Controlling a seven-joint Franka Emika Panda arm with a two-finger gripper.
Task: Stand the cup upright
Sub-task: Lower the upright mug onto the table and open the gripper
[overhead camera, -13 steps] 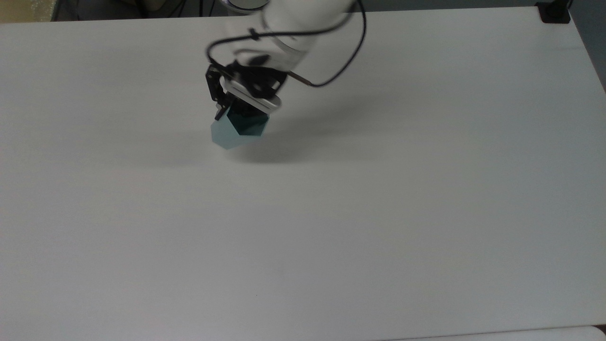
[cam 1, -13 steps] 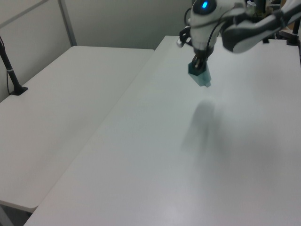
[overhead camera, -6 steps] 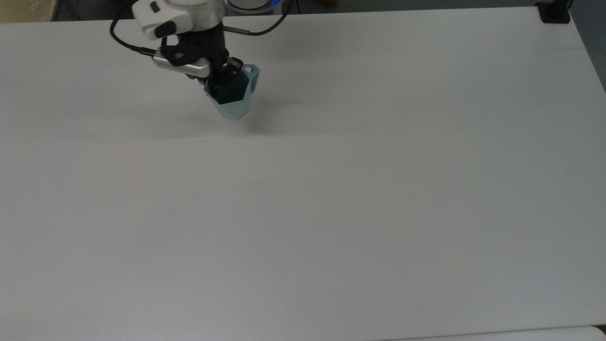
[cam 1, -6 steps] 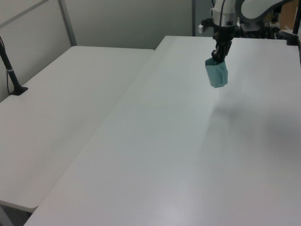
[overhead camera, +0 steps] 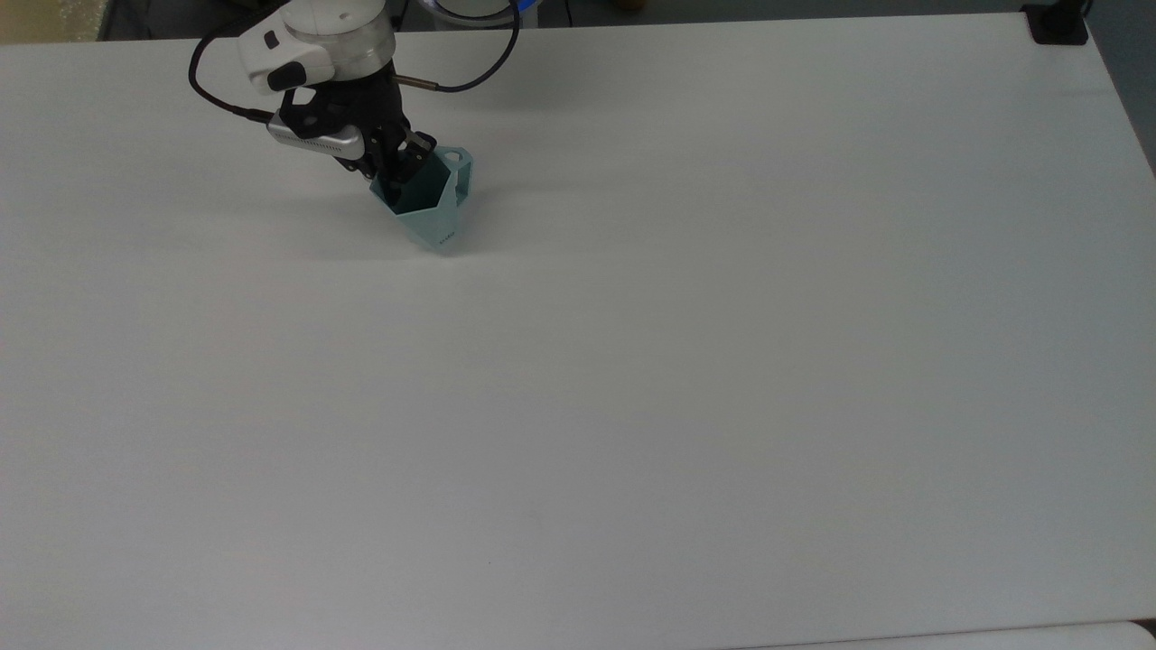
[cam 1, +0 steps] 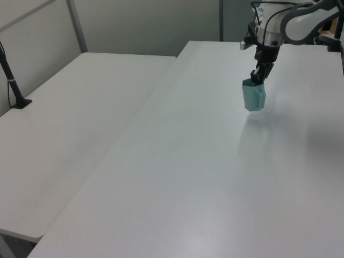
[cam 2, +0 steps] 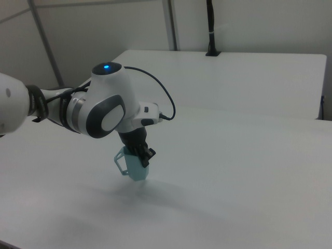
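The gripper [overhead camera: 400,169] holds the teal faceted cup [overhead camera: 432,206] by its rim wall: the jaws are closed narrowly on it, one finger inside the opening and the other outside. The cup is at the far left part of the white table [overhead camera: 686,379] in the top view, and at the far right in the left view [cam 1: 253,95].

Compared with half a second ago, the cup has come lower and a little nearer to the top view's left. One second ago it hung more toward the middle of the table, with its opening turned to the side. Now the opening faces upward and the narrow base points down. The small handle [overhead camera: 461,177] sits on the top view's right side of the cup; in the right view it is on the left side [cam 2: 121,161].

In the left view the base looks very near to the table, or maybe already touching it; I cannot tell which, because the shadow under it is faint. In the right view the cup [cam 2: 136,167] leans only slightly.

In my judgement the turning is almost done. What remains is to put the base flat on the table and to open the fingers. The base is narrow, so a release while the cup is tilted could tip it over again.
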